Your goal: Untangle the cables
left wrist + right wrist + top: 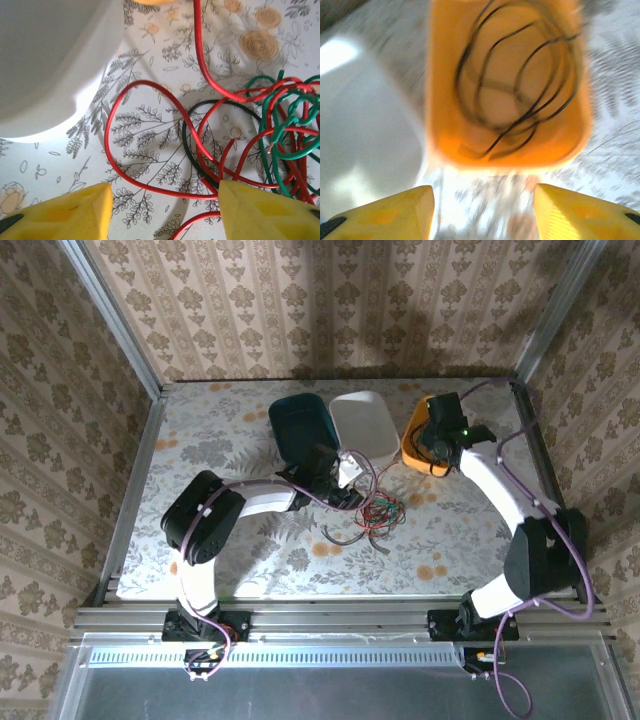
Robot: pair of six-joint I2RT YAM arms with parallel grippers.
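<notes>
We are looking down on the table (200,430) from high behind its near edge. Our left wrist camera is facing the cables (272,107) closely, the right the orange tub (510,157); the overhead is sharing both.

Three tubs stand in a row at the far side of the tabletop (210,440), which carries a floral print. The teal tub (298,422) is on the left, the white tub (368,420) in the middle close against it, and the orange tub (414,438) just beside the white one on the right. Patterned wallpaper (330,310) covers the walls. A metal rail (340,618) runs along the near edge.
</notes>
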